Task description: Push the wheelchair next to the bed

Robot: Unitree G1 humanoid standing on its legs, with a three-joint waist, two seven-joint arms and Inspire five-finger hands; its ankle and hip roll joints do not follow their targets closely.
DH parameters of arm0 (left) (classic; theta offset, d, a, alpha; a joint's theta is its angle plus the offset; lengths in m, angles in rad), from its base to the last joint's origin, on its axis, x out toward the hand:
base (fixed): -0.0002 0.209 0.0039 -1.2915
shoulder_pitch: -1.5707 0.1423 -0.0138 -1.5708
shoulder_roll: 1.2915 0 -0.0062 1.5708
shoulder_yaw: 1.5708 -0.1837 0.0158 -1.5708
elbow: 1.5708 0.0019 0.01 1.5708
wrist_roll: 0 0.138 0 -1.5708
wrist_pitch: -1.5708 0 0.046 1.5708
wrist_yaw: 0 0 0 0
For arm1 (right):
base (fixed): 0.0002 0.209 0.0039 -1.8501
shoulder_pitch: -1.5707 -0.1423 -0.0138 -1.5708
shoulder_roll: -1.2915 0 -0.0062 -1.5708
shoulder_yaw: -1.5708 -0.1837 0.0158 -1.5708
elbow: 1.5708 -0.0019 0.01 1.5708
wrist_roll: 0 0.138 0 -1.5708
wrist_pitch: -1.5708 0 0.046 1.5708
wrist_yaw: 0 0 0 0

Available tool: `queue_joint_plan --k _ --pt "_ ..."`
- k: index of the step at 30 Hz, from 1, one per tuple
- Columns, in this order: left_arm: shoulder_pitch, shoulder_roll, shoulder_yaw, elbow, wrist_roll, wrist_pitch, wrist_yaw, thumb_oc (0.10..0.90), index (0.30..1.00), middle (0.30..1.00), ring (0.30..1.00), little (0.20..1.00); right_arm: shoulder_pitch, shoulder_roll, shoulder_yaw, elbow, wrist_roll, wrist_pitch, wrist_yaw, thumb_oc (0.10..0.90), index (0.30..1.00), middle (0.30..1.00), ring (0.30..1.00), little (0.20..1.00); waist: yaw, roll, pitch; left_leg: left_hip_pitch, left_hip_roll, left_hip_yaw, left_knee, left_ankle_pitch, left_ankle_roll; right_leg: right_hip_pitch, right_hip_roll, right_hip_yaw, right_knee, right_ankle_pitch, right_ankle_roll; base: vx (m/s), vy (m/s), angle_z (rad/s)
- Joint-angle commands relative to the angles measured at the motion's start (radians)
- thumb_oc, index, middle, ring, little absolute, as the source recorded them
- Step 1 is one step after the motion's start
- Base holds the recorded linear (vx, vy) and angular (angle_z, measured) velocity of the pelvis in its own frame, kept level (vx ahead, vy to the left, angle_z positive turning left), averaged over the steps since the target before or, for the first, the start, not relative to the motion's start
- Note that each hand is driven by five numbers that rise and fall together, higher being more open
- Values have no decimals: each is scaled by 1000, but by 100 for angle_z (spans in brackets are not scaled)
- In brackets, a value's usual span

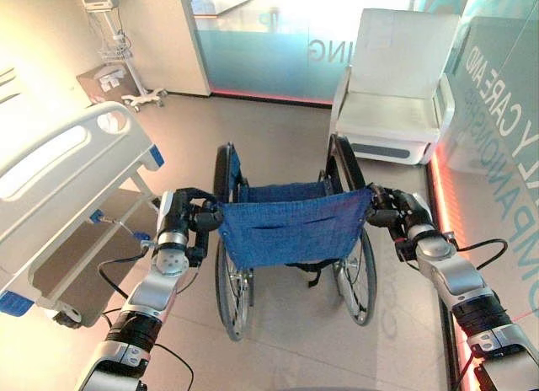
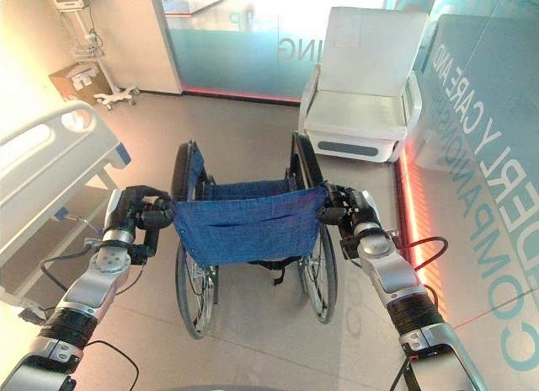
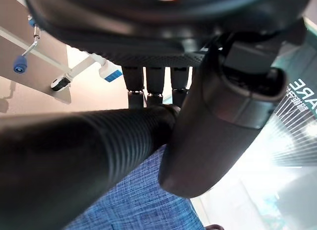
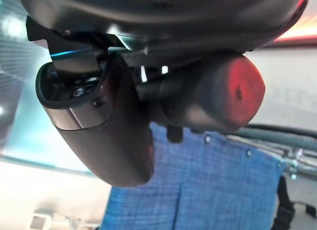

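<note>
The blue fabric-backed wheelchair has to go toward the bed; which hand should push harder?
Probably the right hand: the white hospital bed lies on the robot's left. Both it and the left hand grip the blue fabric-backed wheelchair.

A wheelchair with a denim-blue fabric back, stitched with a darker pocket seam, stands on black tyres and silver spokes over a pale beige floor. Dark hands grip its black ribbed handle: the left hand and the right hand, both near-black, on silver-grey arms. The bed to the left is white with bright blue corner caps. A white armchair sits beyond, before a frosted teal glass wall edged with a red glowing strip along the floor.
</note>
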Motion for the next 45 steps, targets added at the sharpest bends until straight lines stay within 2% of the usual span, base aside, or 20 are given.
queue_joint_plan --k 1,7,11,12,14,15,16,20,22,25,28,34,36,38,40,41,42,43,44,45 --pt "54 -11 -52 143 -46 -8 -32 400 300 300 300 300 82 5 75 83 -27 -10 62 400 300 300 300 300 3 -36 23 -34 -42 45 74 -82 -8 -73 -19 -1 105 -21 6 37 69 0" --pt "45 -7 -53 142 -54 -44 -56 400 300 300 300 300 67 22 77 98 -1 -33 29 400 300 300 300 300 4 -32 39 -40 -54 60 107 -104 16 -105 -50 10 167 -18 28 58 116 -2" --pt "35 -2 -56 116 -44 -45 -61 400 300 300 300 300 49 39 81 109 -23 -38 20 400 300 300 300 300 8 -22 54 -44 -61 68 111 -107 35 -145 -69 6 280 -19 44 51 133 -9" --pt "22 9 -62 99 -48 -37 -60 400 300 300 300 300 30 38 82 104 -21 -34 15 400 300 300 300 300 8 -14 61 -60 -61 85 118 -102 43 -188 -72 -3 401 -13 50 32 146 -18" --pt "7 26 -70 87 -70 -42 -57 400 300 300 300 300 15 24 82 90 -15 -43 19 400 300 300 300 300 7 -14 87 -66 -68 92 132 -111 53 -288 -109 0 574 73 67 44 118 -27" --pt "5 29 -72 87 -76 -46 -57 400 300 300 300 300 12 21 82 89 -16 -44 20 400 300 300 300 300 7 -14 90 -68 -67 92 135 -112 52 -304 -111 2 571 95 68 169 -13 -21" --pt "-7 34 -77 92 -95 -55 -59 400 300 300 300 300 3 16 88 103 -23 -61 23 400 300 300 300 300 -1 -26 115 -53 -77 76 146 -123 45 -343 -126 12 509 167 75 186 -54 -11" --pt "-35 21 -86 118 -125 -68 -65 400 300 300 300 300 11 18 92 130 -53 -101 24 400 300 300 300 300 -29 -45 141 -11 -99 15 155 -157 24 -376 -153 40 297 249 87 322 -168 25" --pt "-65 8 -102 136 -131 -75 -77 400 300 300 300 300 -13 11 88 158 -37 -100 22 400 300 300 300 300 -39 -52 135 -11 -104 -39 192 -198 24 -365 -163 100 155 240 79 392 -313 60" --pt "-68 -1 -101 136 -134 -76 -74 400 300 300 300 300 -47 1 92 182 -15 -86 34 400 300 300 300 300 -35 -62 114 -31 -92 -30 258 -234 16 -335 -151 86 140 204 80 249 -304 25" --pt "-50 -17 -93 125 -186 -53 -62 400 300 300 300 300 -50 9 102 178 -8 -54 36 400 300 300 300 300 -36 -65 89 -22 -40 -25 334 -265 -10 -332 -118 78 223 130 53 313 -342 30" --pt "-22 -39 -79 126 -209 -74 -54 400 300 300 300 300 -47 -27 110 201 -58 -102 72 400 300 300 300 300 -26 -84 48 -69 55 -14 607 -84 -76 -260 -59 5 189 61 -44 303 -280 25" --pt "-21 -46 -84 128 -224 -87 -57 400 300 300 300 300 -45 -40 110 212 -68 -117 68 400 300 300 300 300 -13 -87 50 -135 64 -14 690 -44 -84 -227 -42 -5 179 41 -66 264 -220 17" --pt "-26 -54 -91 127 -214 -93 -65 400 300 300 300 300 -52 -48 111 228 -66 -125 54 400 300 300 300 300 13 -94 69 -233 44 -18 698 -48 -67 -180 -32 -1 170 27 -70 285 -194 13" --pt "-35 -55 -97 130 -198 -106 -64 400 300 300 300 300 -93 -45 127 265 -53 -119 43 400 300 300 300 300 44 -85 92 -272 8 1 565 -58 -57 -130 -9 9 167 4 -61 371 -115 31" --pt "-39 -51 -94 132 -194 -109 -63 400 300 300 300 300 -130 -37 140 286 -35 -105 40 400 300 300 300 300 57 -73 96 -279 0 24 425 -32 -64 -104 15 16 156 -10 -56 417 -57 -2" --pt "-42 -48 -92 131 -193 -105 -63 400 300 300 300 300 -145 -32 146 292 -23 -97 35 400 300 300 300 300 66 -67 100 -283 -4 26 367 -11 -70 -87 27 19 151 -20 -55 389 -38 -15" --pt "-45 -45 -93 131 -193 -101 -63 400 300 300 300 300 -152 -28 149 293 -14 -93 29 400 300 300 300 300 75 -54 98 -302 -5 18 301 21 -82 -74 45 22 144 -25 -54 540 20 -20" --pt "-41 -37 -86 125 -185 -97 -52 400 300 300 300 300 -159 -21 155 283 4 -81 29 400 300 300 300 300 95 -31 98 -337 1 -8 148 111 -110 -38 72 39 123 -36 -53 473 43 -5" --pt "-37 -35 -83 122 -184 -96 -49 400 300 300 300 300 -159 -20 156 282 5 -80 33 400 300 300 300 300 98 -31 100 -332 1 -12 121 128 -112 -29 71 45 120 -38 -52 541 88 -2"
